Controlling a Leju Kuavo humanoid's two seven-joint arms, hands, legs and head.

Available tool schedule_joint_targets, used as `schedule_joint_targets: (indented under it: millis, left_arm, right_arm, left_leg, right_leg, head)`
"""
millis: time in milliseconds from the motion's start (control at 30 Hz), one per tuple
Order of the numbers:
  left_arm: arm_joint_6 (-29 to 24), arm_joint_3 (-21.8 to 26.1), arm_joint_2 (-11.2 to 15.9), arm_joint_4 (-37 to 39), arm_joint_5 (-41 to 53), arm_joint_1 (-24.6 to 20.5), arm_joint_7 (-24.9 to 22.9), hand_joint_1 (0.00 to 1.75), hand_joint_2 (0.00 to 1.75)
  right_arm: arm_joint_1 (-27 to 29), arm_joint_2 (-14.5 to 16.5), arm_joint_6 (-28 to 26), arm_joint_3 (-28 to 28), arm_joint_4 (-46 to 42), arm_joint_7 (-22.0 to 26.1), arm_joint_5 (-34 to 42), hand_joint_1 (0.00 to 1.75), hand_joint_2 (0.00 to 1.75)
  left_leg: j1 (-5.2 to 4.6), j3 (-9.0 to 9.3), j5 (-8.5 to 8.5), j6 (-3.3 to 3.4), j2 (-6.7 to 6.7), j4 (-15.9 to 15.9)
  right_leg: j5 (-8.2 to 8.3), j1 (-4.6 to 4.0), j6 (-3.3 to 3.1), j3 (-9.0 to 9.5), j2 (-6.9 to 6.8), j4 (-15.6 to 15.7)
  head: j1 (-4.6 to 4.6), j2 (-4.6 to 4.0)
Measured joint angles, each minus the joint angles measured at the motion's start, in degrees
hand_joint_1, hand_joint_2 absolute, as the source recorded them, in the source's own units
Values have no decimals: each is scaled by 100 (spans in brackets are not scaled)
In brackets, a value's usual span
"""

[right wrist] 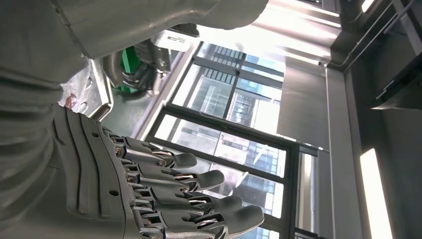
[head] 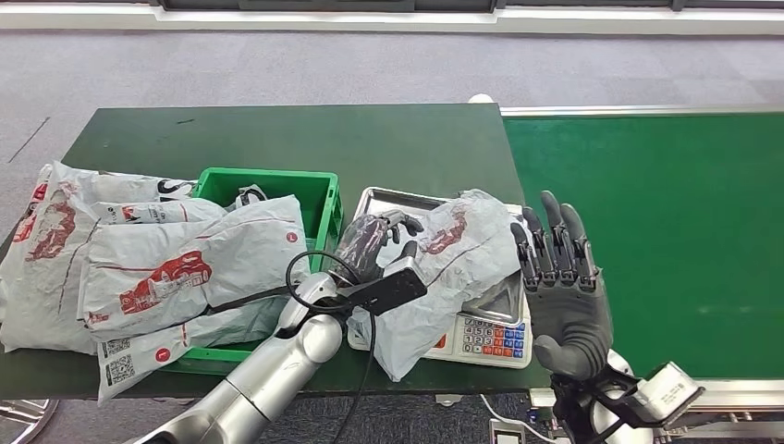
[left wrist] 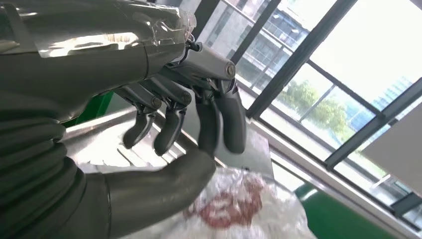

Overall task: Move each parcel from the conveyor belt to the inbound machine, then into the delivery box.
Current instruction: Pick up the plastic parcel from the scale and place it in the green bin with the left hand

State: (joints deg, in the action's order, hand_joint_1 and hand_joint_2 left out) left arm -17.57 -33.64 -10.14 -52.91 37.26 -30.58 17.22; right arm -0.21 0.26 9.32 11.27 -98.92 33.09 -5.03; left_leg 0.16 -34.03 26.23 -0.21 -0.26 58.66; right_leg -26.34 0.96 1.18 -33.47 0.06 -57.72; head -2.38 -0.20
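Left hand (head: 384, 236): we find it over the steel pan of the scale (head: 490, 328), at the near edge of the parcel (head: 453, 259) lying there. In the left wrist view its fingers (left wrist: 214, 124) curl down toward the thumb with a gap between, and the crumpled grey bag with its red print sits just beyond the thumb. We cannot tell whether the hand is pinching the bag or only hovering at it.

Right hand (head: 559, 287): raised, fingers straight and apart, holding nothing. It stands just beside the scale's outer edge, between the scale and the conveyor belt (head: 666, 231). We judge it is kept clear so the left hand can work the parcel.

Parcel: draped across the scale pan, one end hanging over the front toward the keypad. We take the scale for the inbound machine, so this parcel is at its weighing stop.

Delivery box (head: 314, 190): a green crate on the dark green tabletop (head: 370, 139), just beside the scale on the left hand's side. Several grey bags (head: 157, 268) already heap in it and spill over its near and left sides. We judge the next move is to leave the parcel on the pan.
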Motion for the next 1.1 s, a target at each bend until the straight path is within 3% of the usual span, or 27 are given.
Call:
schedule_joint_targets:
  millis: [33,200,767,900,1100]
  left_arm:
    - [-27,20,8,-78,103,9,-38,0,0]
    - [-153,26,1,-256,550,26,-174,0,0]
    - [-168,26,-30,-300,601,29,-219,0,0]
    - [-161,26,-41,-298,601,28,-219,0,175]
    - [-65,26,-99,-228,586,12,-220,0,175]
  right_arm:
    - [-1,0,0,2,0,-1,-1,0,175]
    - [-8,0,4,18,0,-3,-6,0,175]
    - [-8,0,12,49,0,-8,-4,0,175]
    - [-7,0,18,49,0,-8,-4,0,175]
    - [-4,0,40,56,0,-13,-8,0,175]
  left_leg:
    - [0,0,-1,0,-1,0]
    - [-1,0,-1,1,-1,1]
    - [-1,0,-1,1,0,1]
    - [-1,0,-1,1,-1,1]
    - [-1,0,-2,1,0,1]
  right_leg:
    - [0,0,0,0,-1,0]
    - [0,1,0,1,-2,0]
    - [0,1,0,0,-2,0]
    - [0,1,0,0,-2,0]
    - [0,1,0,0,-1,0]
  head:
    - [0,0]
    - [0,0]
    - [0,0]
    - [0,0]
    - [0,0]
